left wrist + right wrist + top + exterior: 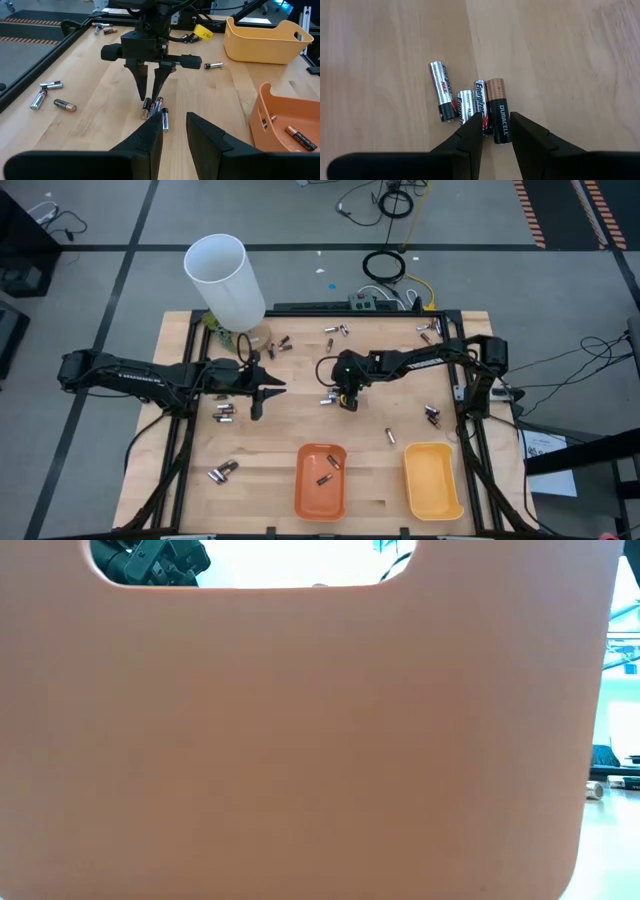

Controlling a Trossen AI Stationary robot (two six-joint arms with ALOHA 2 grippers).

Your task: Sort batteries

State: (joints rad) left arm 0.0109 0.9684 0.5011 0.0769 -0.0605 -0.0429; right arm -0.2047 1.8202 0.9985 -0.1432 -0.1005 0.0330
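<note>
Right gripper (495,131), part open, straddles dark battery (498,111), apparently not yet gripping

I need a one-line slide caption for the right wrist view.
Right gripper, fingers apart, straddles a copper-topped battery beside three silver batteries.

Under my right claw, one dark battery with a coppery end (498,111) reads DURACELL in white letters along its body. Beside it a silver battery (480,102) carries the Energizer name (part of it hidden behind my finger), and the two other silver cells (444,90) bear the same marking, too small to read fully.
</note>
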